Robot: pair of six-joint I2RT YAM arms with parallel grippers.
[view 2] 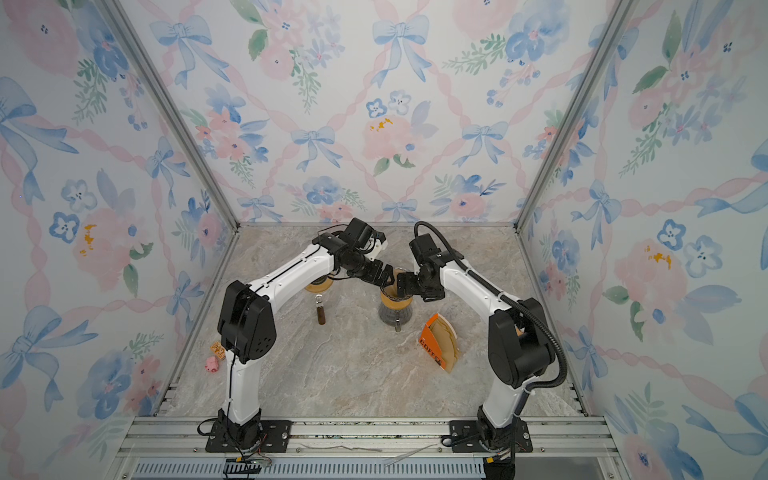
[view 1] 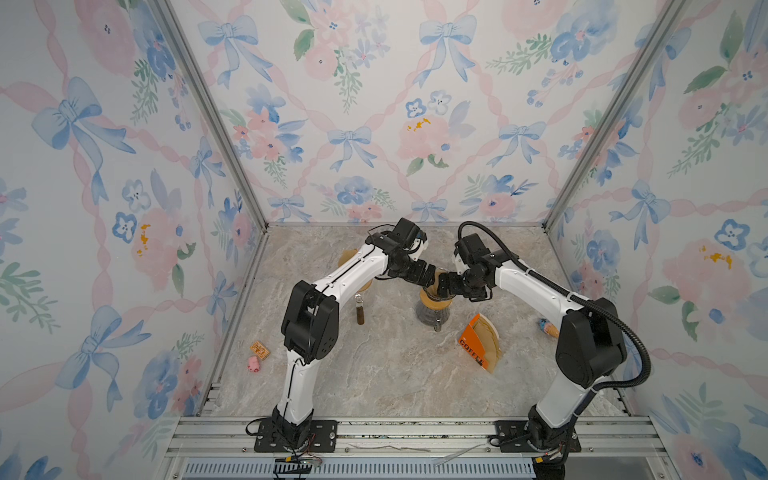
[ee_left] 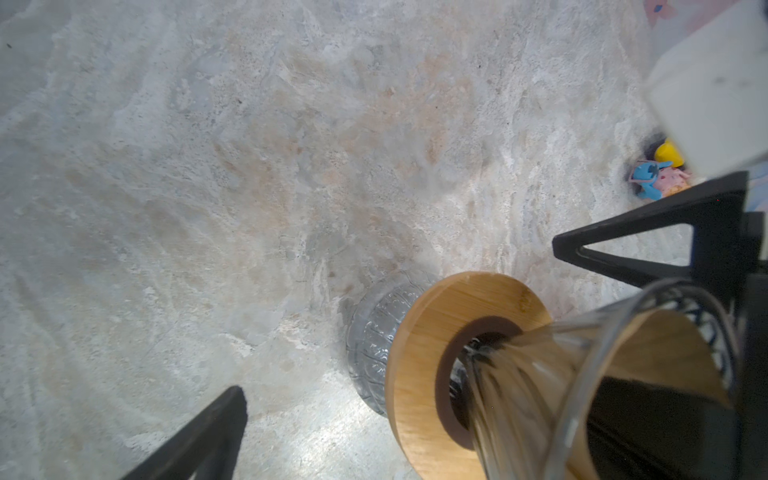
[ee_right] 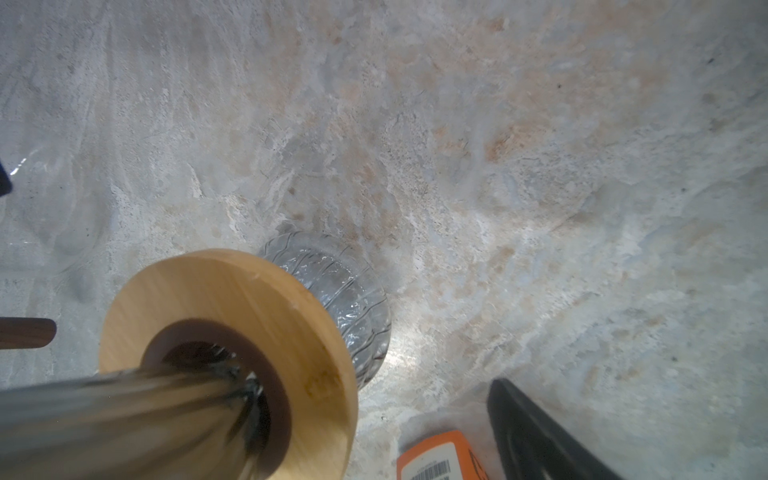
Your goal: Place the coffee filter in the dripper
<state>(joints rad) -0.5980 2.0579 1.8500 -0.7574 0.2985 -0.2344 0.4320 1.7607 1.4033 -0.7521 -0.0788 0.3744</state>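
The coffee filter (ee_left: 665,357) was seen lying inside the glass dripper (ee_left: 523,386). The dripper sat in the wooden collar (ee_right: 232,307) on the ribbed glass carafe (ee_right: 349,303), near the middle of the desk (view 1: 374,374). Whether the paper was pressed fully against the cone wall could not be told. The left tool (view 1: 428,277) and the right tool (view 1: 444,286) were held close over the dripper's mouth, very near each other. Each had its jaws spread wide, with nothing clamped between them.

The placement was judged to be nearly done, so the main danger was thought to lie in the withdrawal. One finger (ee_left: 644,245) of the left tool was seen just beside the dripper's rim. If it were drawn off sideways rather than lifted, the rim could be hooked and the dripper tipped out of the collar. The whole carafe could even be toppled, since the stack was tall and made of glass. The filter, being light paper, could be dragged up by a finger brushing its edge, or could spring open and ride up by itself. A clash between the two tools was also possible, given how closely they were crowded. The orange filter pack (view 1: 478,343) stood well apart and was not judged to be at risk.
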